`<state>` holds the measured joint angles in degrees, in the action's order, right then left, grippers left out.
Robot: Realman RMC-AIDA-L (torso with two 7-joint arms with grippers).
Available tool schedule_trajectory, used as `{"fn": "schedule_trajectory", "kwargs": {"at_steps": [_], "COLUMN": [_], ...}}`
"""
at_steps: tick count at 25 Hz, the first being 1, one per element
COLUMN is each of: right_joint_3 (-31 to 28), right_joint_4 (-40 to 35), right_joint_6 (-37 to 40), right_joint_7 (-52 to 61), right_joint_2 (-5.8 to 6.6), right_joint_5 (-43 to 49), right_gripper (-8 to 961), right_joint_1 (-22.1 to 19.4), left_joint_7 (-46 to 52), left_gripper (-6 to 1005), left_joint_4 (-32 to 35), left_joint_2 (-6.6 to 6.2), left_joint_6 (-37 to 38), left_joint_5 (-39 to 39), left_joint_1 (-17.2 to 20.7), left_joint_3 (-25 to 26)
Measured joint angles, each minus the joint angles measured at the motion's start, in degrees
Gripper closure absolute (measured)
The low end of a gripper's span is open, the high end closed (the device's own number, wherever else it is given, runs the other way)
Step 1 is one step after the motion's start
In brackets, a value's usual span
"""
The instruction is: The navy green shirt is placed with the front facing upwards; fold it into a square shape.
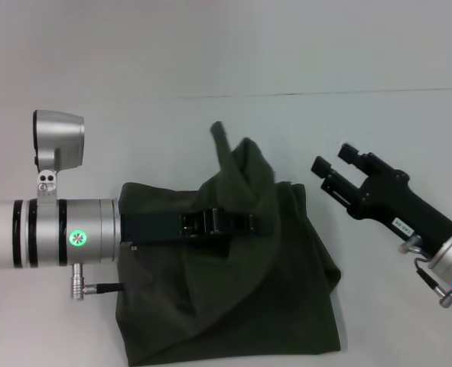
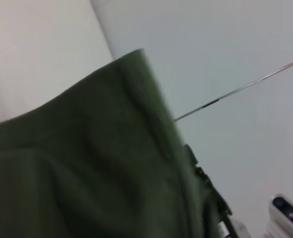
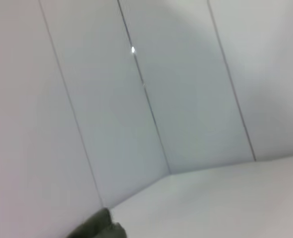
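Observation:
The navy green shirt [image 1: 233, 298] lies partly folded on the white table [image 1: 378, 321], plain green side showing, no lettering in sight. My left arm reaches in from the left. The left gripper [image 1: 245, 222] is over the middle of the shirt, shut on a fold of cloth that rises to a peak [image 1: 219, 134] above it. That raised cloth [image 2: 96, 168] fills the lower left of the left wrist view. My right gripper [image 1: 335, 159] hovers to the right of the shirt, open and holding nothing. A small scrap of the shirt [image 3: 96, 227] shows in the right wrist view.
White table surface surrounds the shirt on the far side and to the right. A thin dark seam [image 1: 325, 95] runs across the far part of the table. The shirt's near edge lies close to the table's front.

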<state>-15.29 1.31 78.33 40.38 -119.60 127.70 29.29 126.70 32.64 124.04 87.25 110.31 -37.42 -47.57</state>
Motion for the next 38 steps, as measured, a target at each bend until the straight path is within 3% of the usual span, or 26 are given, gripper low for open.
{"fn": "schedule_trajectory", "kwargs": {"at_steps": [11, 14, 16, 22, 25, 26, 30, 31, 33, 38], "right_joint_3": [0.1, 1.6, 4.5, 18.2, 26.7, 32.0, 43.5, 43.5, 52.1, 60.0], "right_joint_4": [-1.6, -5.4, -9.5, -27.6, -38.5, -45.1, -55.9, -55.9, -61.9, -64.9], "right_joint_6": [2.5, 5.6, 8.4, 19.6, 23.6, 25.1, 25.3, 25.3, 25.8, 26.7], "right_joint_7": [2.1, 6.6, 11.7, 35.7, 48.0, 56.1, 72.0, 72.0, 81.2, 92.2], "right_joint_2": [-0.01, -0.01, -0.01, -0.01, 0.0, 0.03, 0.5, 0.5, 0.82, 1.7], "right_joint_5": [-0.2, 0.1, 0.3, 0.3, 0.0, -0.1, -0.1, -0.1, -0.1, 1.1], "right_gripper": [289, 290, 290, 292, 292, 293, 293, 293, 293, 294], "right_joint_1": [-0.3, 0.4, 1.4, 6.2, 8.5, 9.9, 12.3, 12.3, 14.5, 18.1], "left_joint_7": [-4.7, -8.3, -10.7, -16.7, -20.6, -22.0, -25.4, -26.2, -27.6, -30.9], "left_gripper": [766, 533, 440, 211, 121, 121, 122, 122, 122, 121], "left_joint_4": [-3.0, -2.7, -2.6, -2.6, -2.0, -0.9, 4.5, 5.9, 7.7, 11.0], "left_joint_2": [-0.45, -1.51, -2.49, -6.14, -7.85, -8.16, -8.65, -8.76, -8.84, -8.48], "left_joint_6": [3.0, 6.6, 8.5, 10.9, 11.6, 12.0, 12.3, 12.3, 12.5, 13.5], "left_joint_5": [-4.4, -4.9, -5.0, -4.3, -4.3, -4.3, -4.1, -4.0, -3.7, -3.5], "left_joint_1": [0.9, 1.8, 2.4, 5.3, 7.1, 8.0, 11.5, 12.5, 13.7, 16.9], "left_joint_3": [1.5, 3.7, 4.3, 4.0, 4.5, 4.8, 5.6, 5.9, 6.9, 10.3]}}
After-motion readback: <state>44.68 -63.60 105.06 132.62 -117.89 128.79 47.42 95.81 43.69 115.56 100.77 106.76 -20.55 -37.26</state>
